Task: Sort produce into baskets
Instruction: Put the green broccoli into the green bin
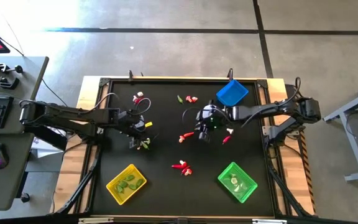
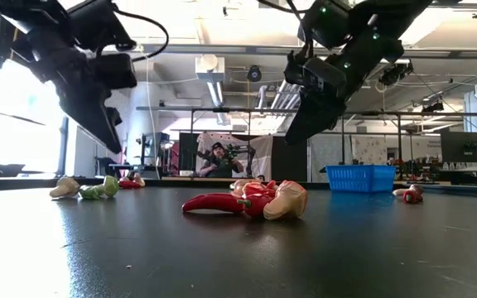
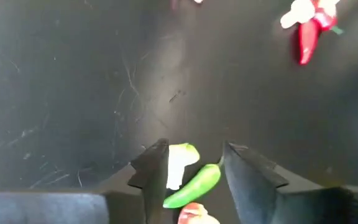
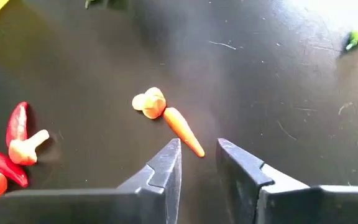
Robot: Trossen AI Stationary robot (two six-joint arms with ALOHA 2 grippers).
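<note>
From above, the black table [image 1: 166,186] carries a yellow basket [image 1: 126,183] and green basket [image 1: 237,182] near the front and a blue basket [image 1: 232,93] at the back right; produce lies scattered between. The left gripper [image 1: 137,134] and right gripper [image 1: 205,127] hang mid-table. At table height, a red chili [image 2: 214,203] lies beside a pale bulb [image 2: 286,200], with a person [image 2: 216,159] in the room beyond. At the left wrist, parted fingers [image 3: 151,174] straddle a green pod [image 3: 192,185], not gripping. At the right wrist, fingers [image 4: 166,165] stand parted and empty just short of a carrot [image 4: 184,130].
</note>
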